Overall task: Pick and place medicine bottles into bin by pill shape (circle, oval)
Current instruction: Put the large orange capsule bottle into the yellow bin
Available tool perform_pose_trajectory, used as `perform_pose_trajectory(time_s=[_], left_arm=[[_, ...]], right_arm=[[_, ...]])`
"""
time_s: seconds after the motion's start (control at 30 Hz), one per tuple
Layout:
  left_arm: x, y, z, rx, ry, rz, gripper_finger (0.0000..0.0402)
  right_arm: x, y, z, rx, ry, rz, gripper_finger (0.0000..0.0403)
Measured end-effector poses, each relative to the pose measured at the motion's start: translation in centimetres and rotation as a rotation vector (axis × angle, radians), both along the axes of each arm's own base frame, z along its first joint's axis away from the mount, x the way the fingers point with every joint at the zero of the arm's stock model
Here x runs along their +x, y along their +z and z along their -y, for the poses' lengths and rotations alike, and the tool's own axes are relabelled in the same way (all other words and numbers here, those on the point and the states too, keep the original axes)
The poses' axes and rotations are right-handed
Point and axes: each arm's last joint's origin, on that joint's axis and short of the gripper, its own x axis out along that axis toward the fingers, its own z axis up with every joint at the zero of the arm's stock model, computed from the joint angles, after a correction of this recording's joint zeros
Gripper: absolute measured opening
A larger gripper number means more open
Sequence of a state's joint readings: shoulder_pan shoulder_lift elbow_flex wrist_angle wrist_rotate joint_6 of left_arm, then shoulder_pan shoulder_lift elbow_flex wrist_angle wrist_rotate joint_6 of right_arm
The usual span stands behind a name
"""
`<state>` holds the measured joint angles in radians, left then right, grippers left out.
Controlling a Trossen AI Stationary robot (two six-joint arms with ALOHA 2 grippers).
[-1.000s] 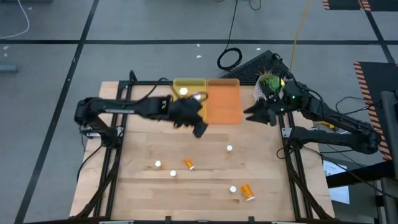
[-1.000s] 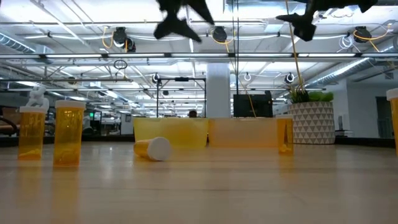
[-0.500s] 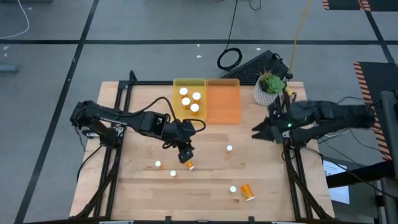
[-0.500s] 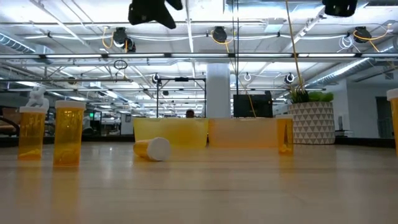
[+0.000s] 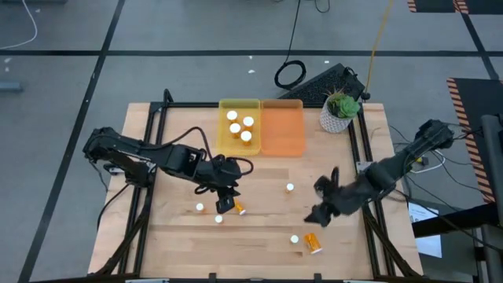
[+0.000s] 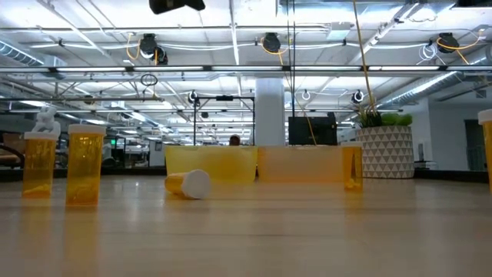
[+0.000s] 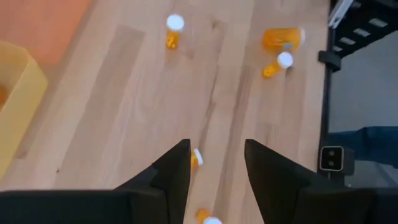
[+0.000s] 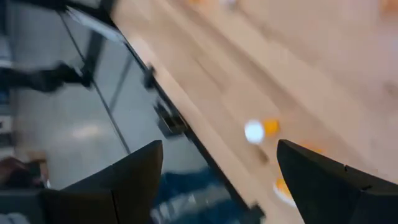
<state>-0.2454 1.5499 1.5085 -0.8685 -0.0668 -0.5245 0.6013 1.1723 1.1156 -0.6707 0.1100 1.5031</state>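
Note:
Loose medicine bottles, orange with white caps, are spread over the wooden table. One lies on its side point(image 5: 238, 208), another lies near the front right point(image 5: 314, 243), and several stand upright point(image 5: 200, 207) point(image 5: 218, 219) point(image 5: 290, 188) point(image 5: 294, 239). Four more stand in the yellow bin point(image 5: 239, 106); the orange bin point(image 5: 281, 130) beside it shows none. My left gripper point(image 5: 225, 201) hangs partly closed over the lying bottle point(image 7: 194, 158), which shows between its fingers point(image 7: 176, 171), untouched. My right gripper point(image 5: 316, 203) is open wide above the front-right bottles point(image 8: 254, 131).
A white pot with a green plant point(image 5: 339, 112) stands at the far right corner. Black frame rails point(image 5: 149, 181) point(image 5: 368, 220) run along both table sides. In the low view, two upright bottles point(image 6: 38, 165) point(image 6: 84, 165) stand at the left, with bare wood in front.
My left gripper has come from over the yellow bin toward the table's near edge, ending over the lying bottle. My right gripper has swung from beside the plant toward the near edge, over the front-right bottles. No bottle has moved.

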Motion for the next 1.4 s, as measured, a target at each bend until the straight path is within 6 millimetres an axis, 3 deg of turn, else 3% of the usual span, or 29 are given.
perform_pose_trajectory(time_s=[0.33,0.83,1.03,1.4], left_arm=[[-0.2,0.0,0.9,0.027,-0.027,0.011,0.0154],[-0.2,0.0,1.0,0.057,-0.047,0.016,0.0154],[-0.2,0.0,0.9,0.066,-0.055,0.017,0.0154],[0.0,0.0,0.1,0.075,-0.039,0.017,0.0154]], right_arm=[[0.0,-3.9,-5.0,0.028,0.114,-0.234,0.0306],[0.4,-9.0,-8.4,-0.003,0.057,-0.461,0.0306],[1.2,-10.3,-8.2,-0.049,0.04,-0.496,0.0306],[2.6,-12.3,-5.7,-0.026,0.074,-0.536,0.0306]])
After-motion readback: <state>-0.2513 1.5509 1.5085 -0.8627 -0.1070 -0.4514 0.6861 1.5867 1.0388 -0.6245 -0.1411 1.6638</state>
